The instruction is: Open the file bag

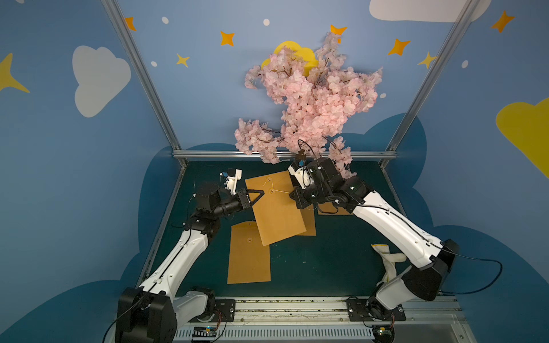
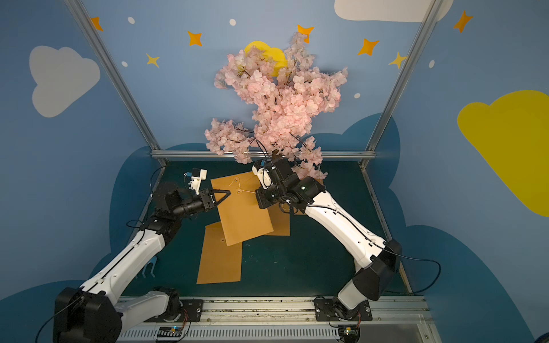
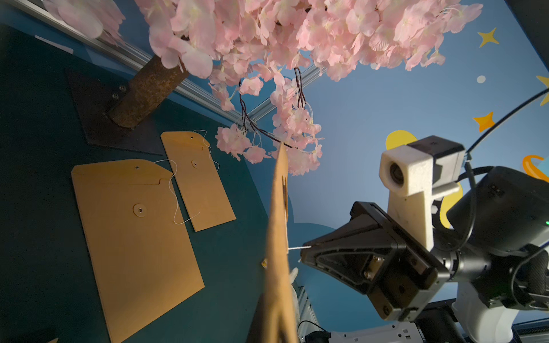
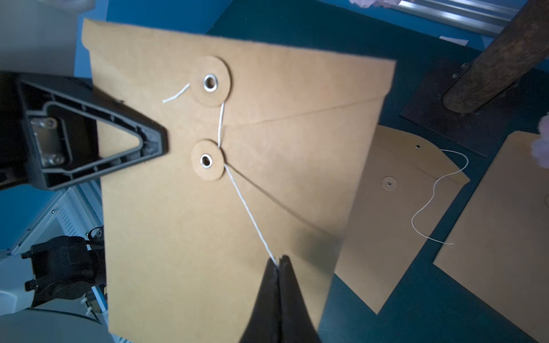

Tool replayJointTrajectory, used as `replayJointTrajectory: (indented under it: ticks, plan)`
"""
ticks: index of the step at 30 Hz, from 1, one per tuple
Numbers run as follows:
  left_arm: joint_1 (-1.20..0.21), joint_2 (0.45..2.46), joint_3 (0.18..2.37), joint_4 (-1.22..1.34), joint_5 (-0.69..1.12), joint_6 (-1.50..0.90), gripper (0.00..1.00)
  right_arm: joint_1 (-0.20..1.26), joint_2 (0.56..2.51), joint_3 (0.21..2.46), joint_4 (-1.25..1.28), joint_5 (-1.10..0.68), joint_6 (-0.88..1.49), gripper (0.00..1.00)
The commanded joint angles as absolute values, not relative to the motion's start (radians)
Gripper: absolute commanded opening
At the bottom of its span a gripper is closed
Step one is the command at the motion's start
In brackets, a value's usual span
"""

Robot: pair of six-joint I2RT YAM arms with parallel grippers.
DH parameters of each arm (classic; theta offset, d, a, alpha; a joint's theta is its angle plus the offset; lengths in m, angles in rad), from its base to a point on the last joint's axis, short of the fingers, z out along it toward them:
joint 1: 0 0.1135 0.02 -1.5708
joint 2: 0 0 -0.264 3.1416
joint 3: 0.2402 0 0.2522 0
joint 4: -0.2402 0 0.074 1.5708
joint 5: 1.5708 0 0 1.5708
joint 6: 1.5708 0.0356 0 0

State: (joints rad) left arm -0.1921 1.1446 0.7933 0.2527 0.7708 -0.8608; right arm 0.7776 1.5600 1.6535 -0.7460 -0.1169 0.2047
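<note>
The file bag (image 1: 277, 212) is a brown paper envelope with two round buttons and a white string (image 4: 246, 208). It is held up off the table, tilted. My left gripper (image 1: 262, 193) is shut on the bag's left edge, beside the buttons; it also shows in the right wrist view as a black triangular finger (image 4: 139, 142). My right gripper (image 4: 278, 262) is shut on the string, which runs taut from the lower button (image 4: 207, 160) to the fingertips. The flap lies shut. In the left wrist view the bag (image 3: 277, 237) is edge-on, with the right gripper (image 3: 303, 255) beside it.
Other brown envelopes lie flat on the dark green table: one at the front left (image 1: 249, 255), two under and behind the held bag (image 4: 395, 213), (image 4: 505, 231). A pink blossom tree (image 1: 309, 98) stands at the back on a rusty trunk (image 4: 499, 56). A white cloth (image 1: 389, 258) lies by the right arm.
</note>
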Motion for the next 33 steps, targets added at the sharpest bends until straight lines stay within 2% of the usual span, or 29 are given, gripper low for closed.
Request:
replayJointTrajectory:
  ticks: [1,6,20,24,33]
  plan:
    - [-0.198,1.124,0.768,0.295,0.810,-0.869,0.03,0.762,1.567,1.689,-0.727,-0.141,0.211,0.00]
    - [-0.227,1.100,0.724,0.311,0.806,-0.868,0.03,0.760,1.607,1.738,-0.692,-0.176,0.210,0.00]
    - [-0.241,1.109,0.699,0.306,0.740,-0.858,0.02,0.815,1.707,1.898,-0.647,-0.443,0.242,0.00]
    - [-0.234,1.130,0.732,0.306,0.676,-0.873,0.03,0.845,1.681,1.853,-0.643,-0.469,0.250,0.00]
    - [-0.204,1.198,0.777,0.427,0.598,-0.984,0.03,0.865,1.514,1.586,-0.563,-0.418,0.311,0.00]
